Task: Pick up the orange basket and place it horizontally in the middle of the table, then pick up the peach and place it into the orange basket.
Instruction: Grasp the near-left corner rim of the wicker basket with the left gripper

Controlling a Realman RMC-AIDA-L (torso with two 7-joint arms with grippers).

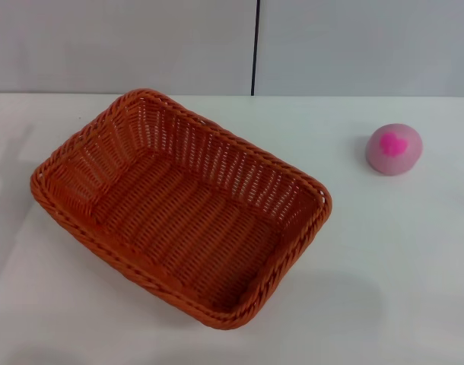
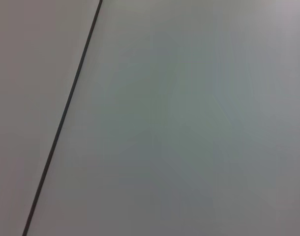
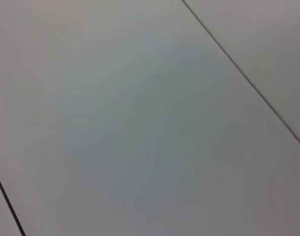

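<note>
From my head camera I see the orange basket [image 1: 179,209] sitting on the table [image 1: 414,258], open side up and empty. It lies skewed, not square to the table's edge: one corner points toward the back wall [image 1: 118,46], and the opposite corner points toward me. Its braided rim is whole all the way round, and the woven floor inside is bare.

The peach [image 1: 394,149] rests on the table well apart from the basket, off toward my right side and a little farther back than the basket's middle. Its bright pink heart-shaped blotch faces up and toward me. It touches nothing but the tabletop, and a soft shadow falls on the side nearer the basket.

Behind the basket the table ends at the pale wall, where a thin dark seam [image 1: 255,46] runs straight up between two panels, roughly above the basket's far right side.

Neither of my grippers shows in the head camera. My left wrist camera sees only a plain pale panel crossed by one thin dark line [image 2: 61,120], and my right wrist camera sees a similar pale surface with a dark line [image 3: 243,78] and a second one at the corner. My own fingers appear in neither wrist view, so both grippers are out of sight.
</note>
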